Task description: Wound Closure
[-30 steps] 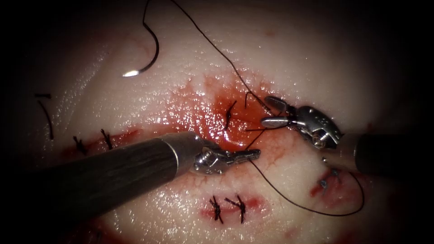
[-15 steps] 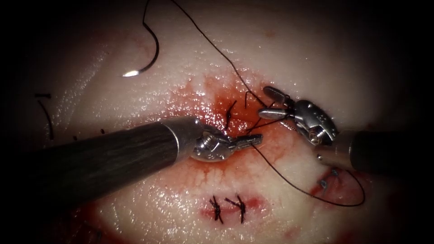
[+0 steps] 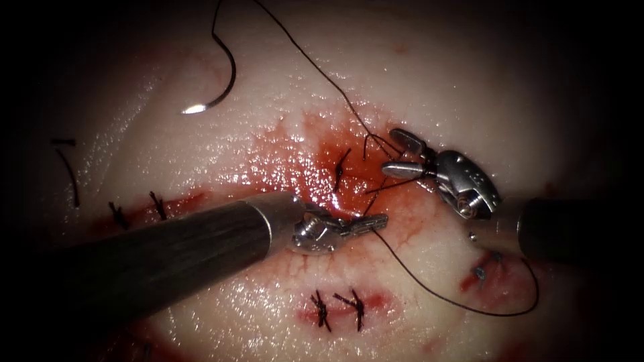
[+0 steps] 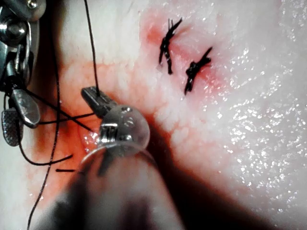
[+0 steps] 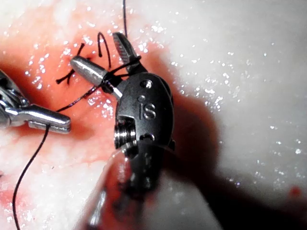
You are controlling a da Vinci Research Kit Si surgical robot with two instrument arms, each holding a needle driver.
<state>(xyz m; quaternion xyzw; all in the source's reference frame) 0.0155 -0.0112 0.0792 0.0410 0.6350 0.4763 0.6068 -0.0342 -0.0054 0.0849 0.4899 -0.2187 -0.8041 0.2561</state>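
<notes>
While the curved needle (image 3: 218,74) lay free on the tissue (image 3: 469,80), well left of the cut (image 3: 342,171), the left tool (image 3: 365,224), pinching the thread (image 3: 429,291), had dipped back slightly; the right tool (image 3: 402,155) stayed spread (thread apparently looped around it).

The left arm's shaft (image 3: 168,251) is a dark, faintly streaked tube ending in a smooth silver collar (image 3: 278,214). Beyond it sits a small polished wrist joint with a rounded pulley hub (glossy and dome-like in the left wrist view), then the slim left end effector (image 3: 362,224) with flat steel blades. The right arm's shaft (image 3: 570,231) is equally dark. The right end effector (image 3: 402,155) has rounded, tapered silver fingers, one showing a cross-hatched inner face (image 5: 123,48); its clevis (image 5: 144,112) is dark metal with stamped characters, small holes and a threaded screw.
</notes>
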